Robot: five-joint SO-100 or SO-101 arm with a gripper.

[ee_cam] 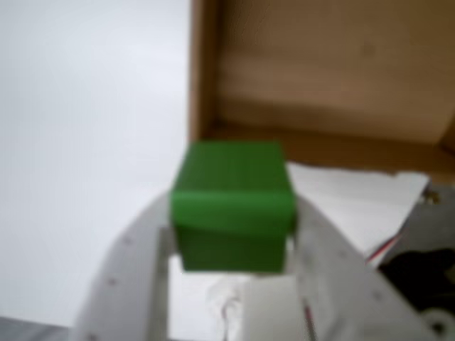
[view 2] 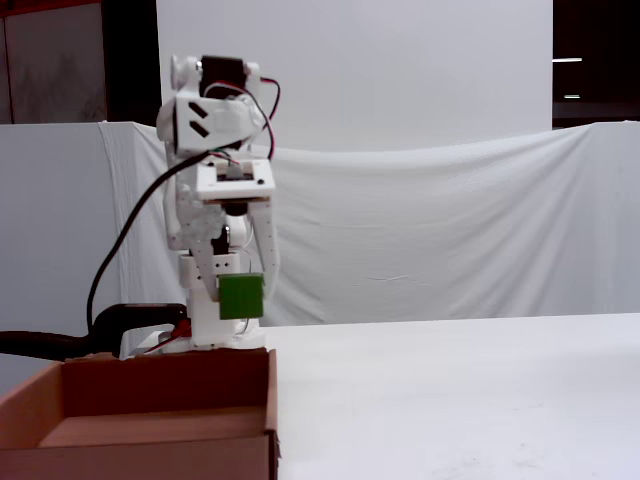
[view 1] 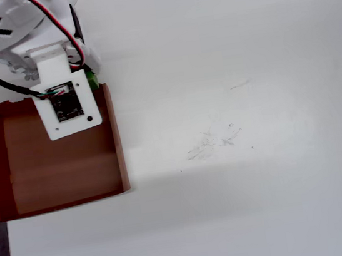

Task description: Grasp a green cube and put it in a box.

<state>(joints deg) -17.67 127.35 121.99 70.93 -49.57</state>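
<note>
The green cube point(ee_cam: 233, 206) fills the middle of the wrist view, pinched between my white fingers point(ee_cam: 131, 270). My gripper point(ee_cam: 233, 224) is shut on it. In the fixed view the cube point(view 2: 241, 296) hangs in the air in my gripper point(view 2: 241, 298), above the far right part of the box point(view 2: 272, 400). From overhead only a sliver of the cube point(view 1: 93, 80) shows beside the arm, near the box's top right corner point(view 1: 106, 92). The brown box floor point(ee_cam: 334, 64) lies beyond the cube in the wrist view.
The box sits at the left edge of the white table point(view 1: 240, 125). The arm's base point(view 2: 205, 320) stands just behind the box, with black cables point(view 2: 60, 345) trailing to the left. A white cloth backdrop point(view 2: 450, 220) closes the far side.
</note>
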